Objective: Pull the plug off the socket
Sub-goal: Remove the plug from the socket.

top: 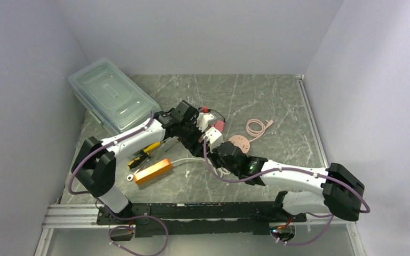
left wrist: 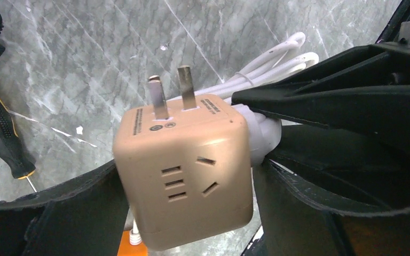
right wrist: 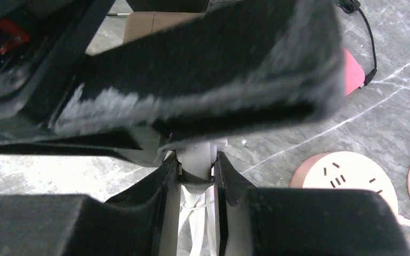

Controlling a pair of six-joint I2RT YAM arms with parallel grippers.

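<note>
Right claw [right wrist: 195, 169] pinches the white plug [left wrist: 264, 133] against the beige cube socket [left wrist: 184, 170]; left claw [left wrist: 186, 210] flanks that socket, grip unclear.

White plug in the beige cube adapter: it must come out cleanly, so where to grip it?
Grip the white plug by its stubby body beside the beige cube adapter, approaching along its white cord, as the right gripper does; the cord alone would flex.
</note>
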